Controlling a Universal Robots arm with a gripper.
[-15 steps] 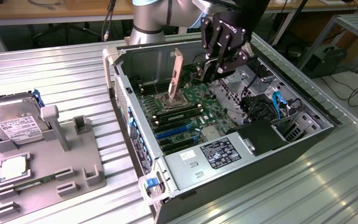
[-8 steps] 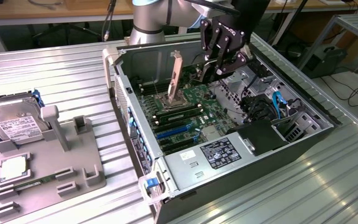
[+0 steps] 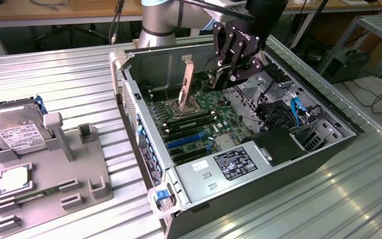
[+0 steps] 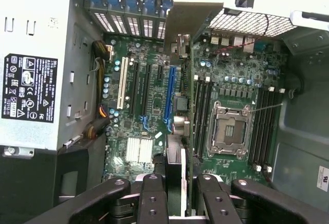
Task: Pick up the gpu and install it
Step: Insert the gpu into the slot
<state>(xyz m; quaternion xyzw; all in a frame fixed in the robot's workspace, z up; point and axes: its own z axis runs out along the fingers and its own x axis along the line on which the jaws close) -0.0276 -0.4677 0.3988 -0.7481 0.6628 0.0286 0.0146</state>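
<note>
The robot arm (image 3: 156, 20) is reaching down over the open computer case (image 3: 244, 189) from the far side. Its black gripper (image 3: 238, 69) is hanging just above the big green motherboard (image 3: 198, 119) inside the case.

In the wrist view, the gripper (image 4: 175, 193) is squeezing the gpu (image 4: 176, 183) between its two black fingers (image 4: 153, 198). The gpu is a thin green card, seen from its edge, and it is standing up straight between the fingers. It is pointing down at the motherboard (image 4: 231, 80), close to the long blue slot (image 4: 170, 93) and beside the square silver chip socket (image 4: 229, 130). I cannot tell whether the card is touching the board yet.

In the exterior view, a silver box with a black label (image 3: 226, 169) is sitting in the near end of the case. On the exterior view's left, a gray holder tray (image 3: 51, 174) is lying on the metal table (image 3: 58, 84). A silver hard drive with a white label (image 3: 15, 132) is resting at the far left end of that tray, well apart from the case.
</note>
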